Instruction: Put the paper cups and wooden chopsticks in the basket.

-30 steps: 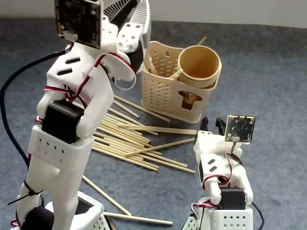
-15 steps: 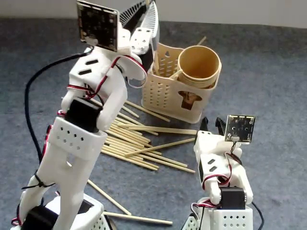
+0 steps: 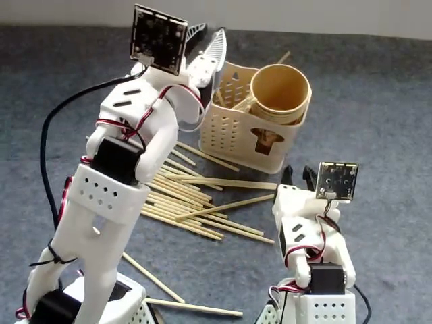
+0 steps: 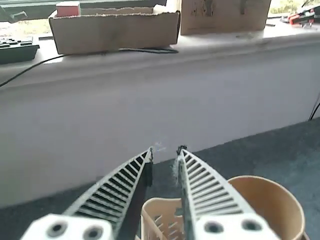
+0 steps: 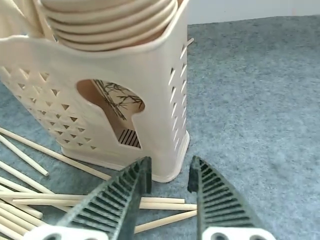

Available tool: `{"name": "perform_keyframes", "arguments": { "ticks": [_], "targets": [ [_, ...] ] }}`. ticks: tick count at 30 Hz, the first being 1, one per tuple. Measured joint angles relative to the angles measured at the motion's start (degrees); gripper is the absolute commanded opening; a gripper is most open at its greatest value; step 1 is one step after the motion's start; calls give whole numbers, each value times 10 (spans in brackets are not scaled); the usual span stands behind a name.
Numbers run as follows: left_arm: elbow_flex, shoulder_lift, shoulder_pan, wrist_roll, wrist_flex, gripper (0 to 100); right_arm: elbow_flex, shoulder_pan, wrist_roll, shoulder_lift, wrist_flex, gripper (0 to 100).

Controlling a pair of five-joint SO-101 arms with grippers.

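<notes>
Cups [image 3: 280,91]: one nested stack, at least four rims, sitting in the single basket [image 3: 237,138]. Chopsticks [image 3: 196,199]: a few in the basket, roughly twenty loose on the carpet [image 3: 378,101], pile partly hidden under the left arm. Left gripper [image 3: 208,39] hangs just above the basket's rim, jaws slightly apart, empty. Right gripper [image 5: 169,170] sits low at the basket's base, jaws spread, empty; nearest sticks just beneath it.
</notes>
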Motion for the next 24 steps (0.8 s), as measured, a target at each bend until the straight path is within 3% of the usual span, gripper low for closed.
{"name": "perform_keyframes", "arguments": {
  "ticks": [5,19,24],
  "targets": [
    [-29,0,-17,-18,105,98,4,0,0,0,0,127],
    [-58,0,-155,-20,389,102,4,0,0,0,0,127],
    [-58,0,-178,56,494,102,4,0,0,0,0,127]
  ]
}}
